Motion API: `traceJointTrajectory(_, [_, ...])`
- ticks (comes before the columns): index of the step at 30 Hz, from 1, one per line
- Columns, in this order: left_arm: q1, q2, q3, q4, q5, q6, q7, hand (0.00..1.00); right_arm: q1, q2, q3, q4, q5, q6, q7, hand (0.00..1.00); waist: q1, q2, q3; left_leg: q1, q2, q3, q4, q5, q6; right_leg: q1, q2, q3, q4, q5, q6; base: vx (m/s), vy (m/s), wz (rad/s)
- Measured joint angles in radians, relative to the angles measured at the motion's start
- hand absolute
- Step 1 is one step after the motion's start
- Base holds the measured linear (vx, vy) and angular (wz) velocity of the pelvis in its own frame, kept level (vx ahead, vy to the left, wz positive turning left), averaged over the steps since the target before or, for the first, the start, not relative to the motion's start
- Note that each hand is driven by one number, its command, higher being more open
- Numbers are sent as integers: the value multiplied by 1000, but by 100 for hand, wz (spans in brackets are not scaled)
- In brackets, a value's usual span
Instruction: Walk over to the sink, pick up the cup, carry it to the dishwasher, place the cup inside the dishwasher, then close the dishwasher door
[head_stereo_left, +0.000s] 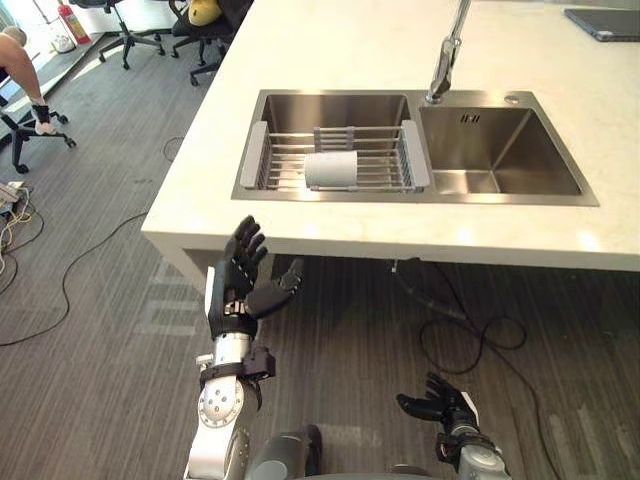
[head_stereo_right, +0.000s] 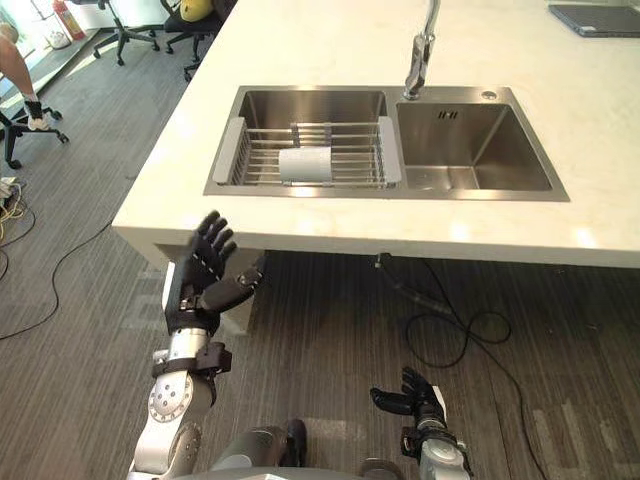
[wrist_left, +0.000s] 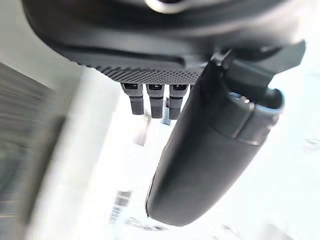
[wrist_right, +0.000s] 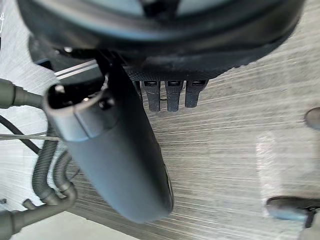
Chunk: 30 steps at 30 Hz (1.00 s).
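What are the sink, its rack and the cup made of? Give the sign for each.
Sink: likely brushed stainless steel, grey with soft reflections on its walls. Rack: thin metal wires, probably steel, with matte grey ends that look plastic. Cup: pale grey, matte; plastic or ceramic, cannot tell.
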Motion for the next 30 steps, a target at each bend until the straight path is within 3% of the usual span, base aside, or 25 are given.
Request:
traceJointTrajectory(1, [-1, 17, -11, -29, 25, -10, 6, 90, 14, 8, 2, 3, 0, 0, 3, 90, -11, -15, -11, 23, -9, -10, -7, -16, 7, -51, -19, 0, 125, -7, -5, 333, -11, 27])
traceJointTrajectory(2, [-1, 22, -19, -52, 47, -17, 23, 90, 18, 10, 10, 14, -1, 0, 6, 90, -21, -19, -13, 48, -8, -26, -16, -28, 7, -96, -24, -17, 198, -32, -46, 339, -31, 29])
traceJointTrajectory(3, [-1, 21, -21, -60, 57, -19, 34, 90, 18, 10, 13, 22, -2, 0, 8, 90, -25, -18, -14, 63, -6, -32, -25, -30, 5, -118, -23, -29, 218, -46, -67, 346, -62, 27])
traceJointTrajectory(4, [-1, 18, -27, -75, 65, -21, 53, 90, 22, 10, 16, 32, -11, 0, 12, 90, -32, -15, -15, 94, 5, -43, -50, -31, 2, -163, -16, -54, 225, -77, -115, 408, -128, 19])
traceJointTrajectory(5, [-2, 14, -25, -83, 82, -26, 71, 90, 14, 8, 16, 33, -15, 1, 19, 90, -38, -7, -15, 116, 29, -50, -68, -37, -8, -219, 6, -77, 205, -107, -143, 403, -150, 15])
traceJointTrajectory(7, [-7, 11, -26, -83, 101, -31, 88, 90, -5, 9, 22, 33, -18, -1, 20, 90, -48, 5, -9, 139, 68, -55, -72, -47, -25, -285, 39, -100, 141, -114, -153, 295, -152, 7])
traceJointTrajectory(8, [-8, 10, -26, -82, 122, -31, 90, 90, -16, 7, 36, 32, -18, -8, 20, 90, -50, 10, -5, 159, 99, -51, -68, -60, -49, -328, 64, -104, 49, -96, -145, 342, -202, 3])
traceJointTrajectory(9, [-8, 17, -29, -81, 142, -31, 89, 90, -15, 8, 43, 30, -18, -15, 22, 90, -50, -2, -11, 179, 109, -33, -58, -84, -89, -340, 74, -103, -111, 0, -153, 445, -251, 3])
traceJointTrajectory(10, [-8, 29, -31, -78, 153, -30, 89, 90, -11, 6, 52, 30, -18, -17, 21, 90, -52, -14, -17, 192, 104, -24, -48, -101, -112, -332, 71, -98, -169, 170, -170, 488, -238, -2])
traceJointTrajectory(11, [-12, 23, -42, -45, 176, -23, 88, 90, -13, -23, 58, 38, -18, -16, 21, 90, -52, 38, -25, 207, 150, -14, -35, -116, -124, -306, 111, -109, -172, 155, -183, 413, -186, -16])
traceJointTrajectory(12, [-20, 27, -52, -35, 204, -21, 79, 90, -19, -39, 54, 33, -18, -19, 22, 90, -52, 58, -36, 207, 165, -4, -41, -93, -126, -295, 134, -106, -192, 145, -197, 392, -179, -23])
traceJointTrajectory(13, [-38, 28, -62, -27, 223, -21, 73, 90, -20, -45, 49, 26, -18, -19, 23, 90, -55, 62, -36, 212, 167, -5, -49, -65, -127, -288, 139, -107, -202, 142, -204, 285, -153, -14])
traceJointTrajectory(16, [-88, 36, -65, 11, 276, -18, 41, 90, -10, -51, 36, 23, -17, -19, 31, 90, -79, 65, -34, 209, 186, -6, 14, -6, -138, -203, 164, -120, -292, 141, -207, 311, -188, 9])
traceJointTrajectory(18, [-104, 54, -60, 45, 295, -16, 36, 90, 27, -54, 38, 21, -16, -19, 36, 90, -78, 61, -30, 133, 220, -5, 267, 16, -153, -82, 186, -122, -403, 153, -213, 187, -76, 6])
traceJointTrajectory(20, [-104, 72, -36, 47, 297, -16, 34, 90, 39, -57, 36, 21, -15, -18, 36, 90, -73, 58, -29, 44, 232, 7, 353, -65, -144, -34, 189, -120, -461, 157, -226, 115, -23, -2])
traceJointTrajectory(22, [-111, 95, 11, 47, 335, -13, 32, 90, 38, -63, 36, 18, -14, -18, 41, 90, -68, 58, -29, -28, 226, 9, 304, -99, -131, -14, 185, -105, -491, 166, -220, 124, 26, -20])
traceJointTrajectory(24, [-117, 128, 53, 47, 372, -3, 28, 90, 38, -63, 36, 17, -14, -19, 44, 90, -56, 52, -24, -60, 196, -15, 178, -91, -128, 7, 168, -82, -504, 172, -205, 146, 113, -33])
traceJointTrajectory(25, [-122, 139, 73, 47, 400, 0, 25, 90, 40, -69, 36, 15, -14, -19, 47, 90, -52, 55, -26, -64, 176, -30, 57, -29, -128, 14, 159, -67, -503, 178, -177, 178, 215, -31])
traceJointTrajectory(26, [-138, 145, 84, 47, 429, 0, 19, 90, 43, -81, 36, 6, -14, -19, 53, 90, -48, 80, -25, -70, 174, -44, -54, 138, -133, 16, 168, -56, -493, 168, -158, 187, 219, -31])
traceJointTrajectory(30, [-168, 225, 103, 51, 493, 4, -3, 90, 42, -56, 38, -7, -16, -22, 74, 90, -47, 38, -12, -28, 122, -18, -118, 151, -103, 20, 118, -36, -504, 167, -130, 113, 139, -5])
